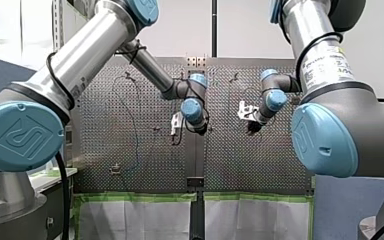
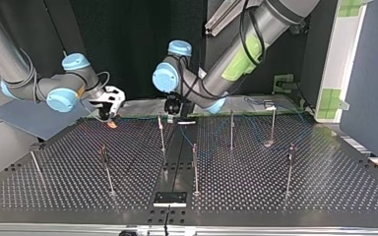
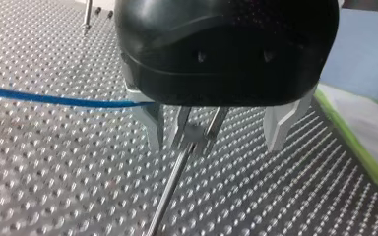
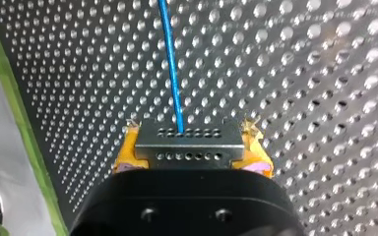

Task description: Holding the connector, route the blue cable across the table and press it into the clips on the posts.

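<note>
The right gripper [image 4: 192, 147] is clamped, yellow pads either side, on the grey hole-dotted metal connector block [image 4: 189, 142]. From it the thin blue cable [image 4: 170, 59] runs out over the table. The cable looks light and limp and would likely sag unless kept taut, so the rigid connector is the sound place to hold. The left gripper [image 3: 212, 141] stands spread, with the clip [image 3: 195, 133] atop a slim steel post [image 3: 171, 189] between its metal fingers. The cable reaches just beside that clip. The perforated metal table [image 3: 54, 187] spreads around the clip to a strip of green tape [image 3: 359, 143].
</note>
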Action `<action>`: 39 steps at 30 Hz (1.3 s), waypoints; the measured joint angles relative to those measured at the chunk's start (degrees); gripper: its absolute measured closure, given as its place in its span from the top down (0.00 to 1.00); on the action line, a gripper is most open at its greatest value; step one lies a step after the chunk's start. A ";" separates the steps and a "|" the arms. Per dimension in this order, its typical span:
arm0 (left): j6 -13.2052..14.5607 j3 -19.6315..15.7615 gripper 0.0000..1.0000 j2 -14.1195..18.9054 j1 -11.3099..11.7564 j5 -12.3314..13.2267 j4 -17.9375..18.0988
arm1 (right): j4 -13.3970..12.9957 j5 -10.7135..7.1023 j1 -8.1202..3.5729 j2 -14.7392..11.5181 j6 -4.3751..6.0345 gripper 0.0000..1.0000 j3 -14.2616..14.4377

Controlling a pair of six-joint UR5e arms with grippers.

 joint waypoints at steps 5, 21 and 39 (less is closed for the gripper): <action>-0.33 -0.06 1.00 0.25 -2.55 -2.56 -0.93 | 0.22 0.00 -1.07 -0.06 -0.26 0.00 0.40; -1.16 1.21 1.00 -0.26 -11.01 -10.06 4.92 | 0.36 -1.95 -3.99 -2.62 -0.42 0.00 1.25; -7.49 10.05 1.00 -8.92 -11.71 -10.53 -0.32 | 0.20 -5.22 -6.10 -5.46 -0.17 0.00 3.56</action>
